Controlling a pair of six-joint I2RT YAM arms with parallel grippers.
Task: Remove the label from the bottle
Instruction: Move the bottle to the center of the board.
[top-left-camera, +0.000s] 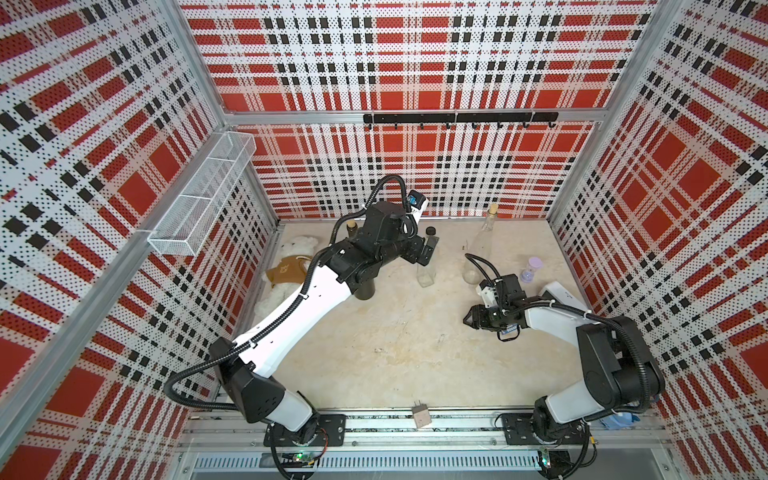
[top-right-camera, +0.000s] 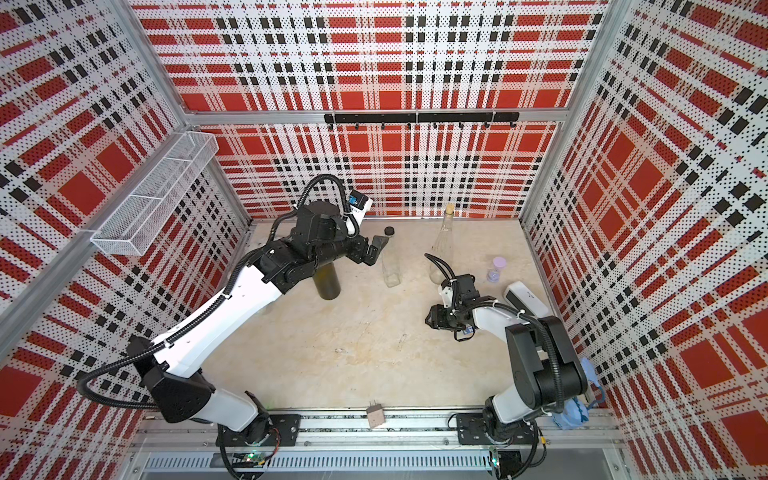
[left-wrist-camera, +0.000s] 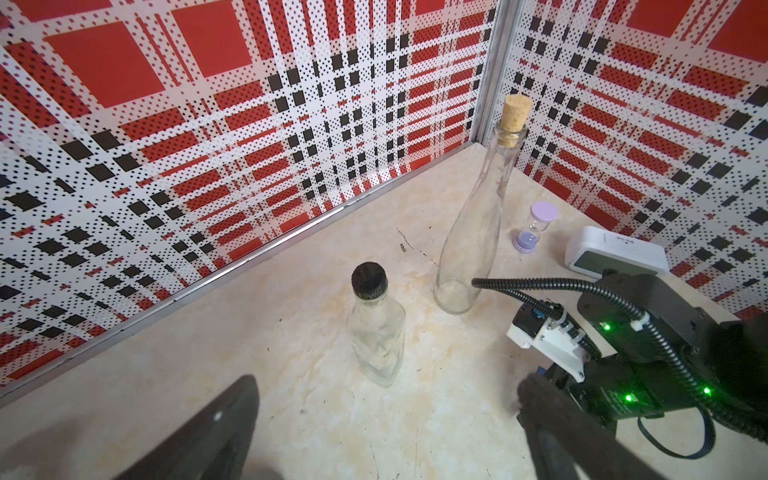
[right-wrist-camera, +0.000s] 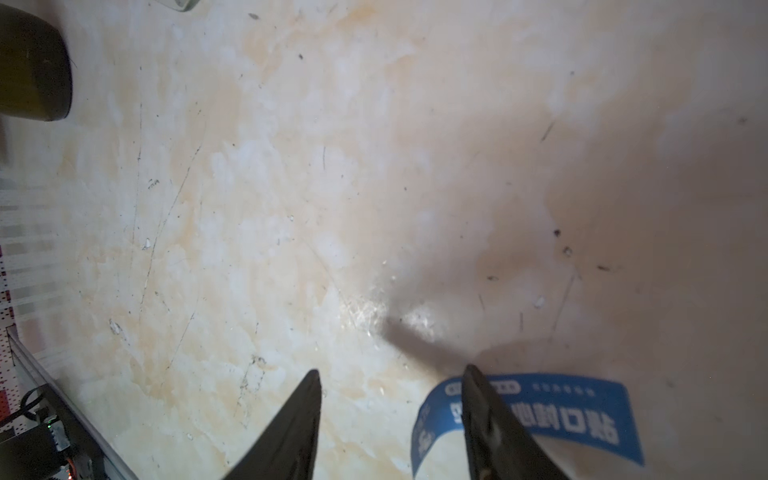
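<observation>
A small clear bottle (top-left-camera: 427, 272) (top-right-camera: 390, 272) (left-wrist-camera: 376, 336) with a black cap stands upright at the back of the table, its glass bare. My left gripper (top-left-camera: 429, 251) (top-right-camera: 376, 249) (left-wrist-camera: 388, 380) hovers just in front of it, jaws wide open and empty. A blue label (right-wrist-camera: 573, 411) (top-left-camera: 510, 331) (top-right-camera: 468, 330) with white print clings to one finger of my right gripper (right-wrist-camera: 391, 370) (top-left-camera: 467, 320) (top-right-camera: 429, 320) and curls round it just above the table. The right jaws stand apart, clamping nothing.
A tall clear corked bottle (top-left-camera: 482, 249) (left-wrist-camera: 469, 232) stands right of the small one. A dark olive bottle (top-left-camera: 365, 286) (right-wrist-camera: 33, 66) is under the left arm. A purple hourglass (top-left-camera: 532, 269), a white clock (left-wrist-camera: 615, 253) and a teddy bear (top-left-camera: 286, 270) line the sides.
</observation>
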